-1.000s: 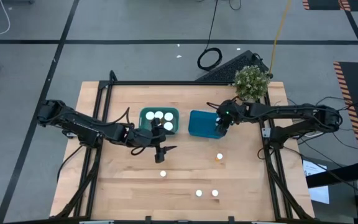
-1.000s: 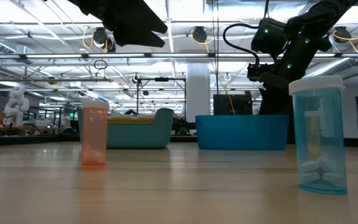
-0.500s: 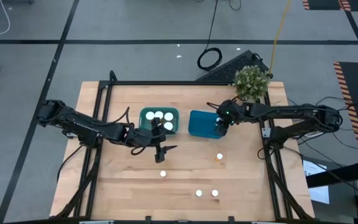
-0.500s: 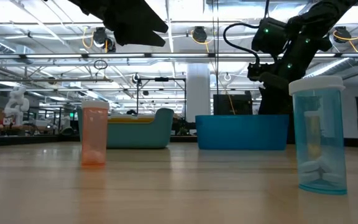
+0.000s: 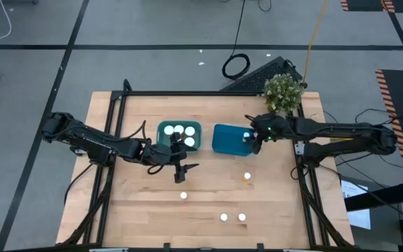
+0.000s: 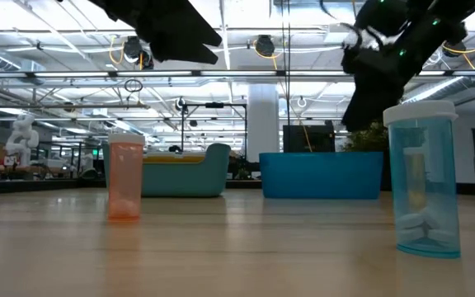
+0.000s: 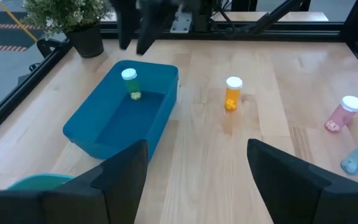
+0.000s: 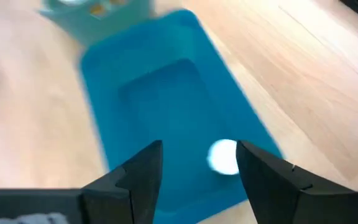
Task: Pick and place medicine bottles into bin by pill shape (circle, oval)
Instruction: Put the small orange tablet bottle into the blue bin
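A teal bin holds several white-capped medicine bottles. Beside it, one bottle stands upright on the floor of a blue bin, near the bin's right end. My right gripper hovers open just right of and above that bottle, touching nothing. My left gripper hangs open over bare wood, in front of the teal bin. An orange bottle stands on the table, and three more stand nearer the front edge.
A potted plant stands at the far right corner, behind the right arm. In the low view a pink bottle and a blue bottle stand close to the camera. Bare wood lies between the bins and the loose bottles.
My right gripper has risen, still over the blue bin's right end. A white-capped bottle now shows standing in that bin where the gripper was.
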